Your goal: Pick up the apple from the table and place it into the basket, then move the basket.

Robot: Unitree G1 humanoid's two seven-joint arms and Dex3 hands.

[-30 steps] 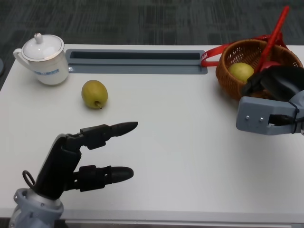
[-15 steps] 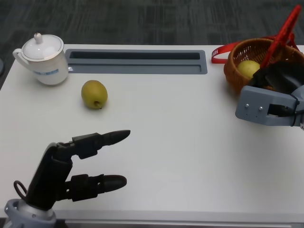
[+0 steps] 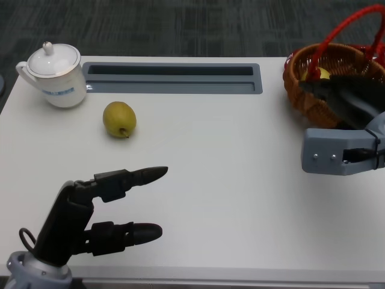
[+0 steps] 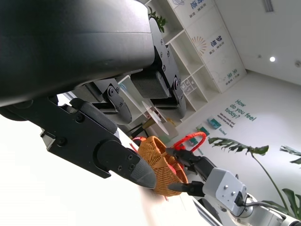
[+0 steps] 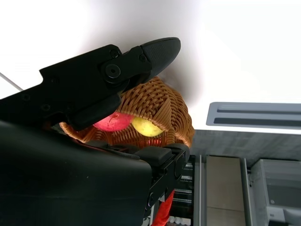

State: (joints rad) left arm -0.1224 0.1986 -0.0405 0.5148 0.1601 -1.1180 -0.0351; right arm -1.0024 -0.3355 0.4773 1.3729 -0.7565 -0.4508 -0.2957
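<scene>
Basket [image 3: 307,90] cut off at frame edge, gripped by right robot hand [image 3: 343,99], left robot hand [image 3: 114,201] spread, empty.

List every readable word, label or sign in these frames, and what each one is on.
"How do you feel today?": on the white wall, left wrist view.
Shelf signs: teal and blue characters on white panels, too small to read.
Mug: blue band of print, too blurred to read.
Basket, its red handle and both hands: no legible text.
</scene>
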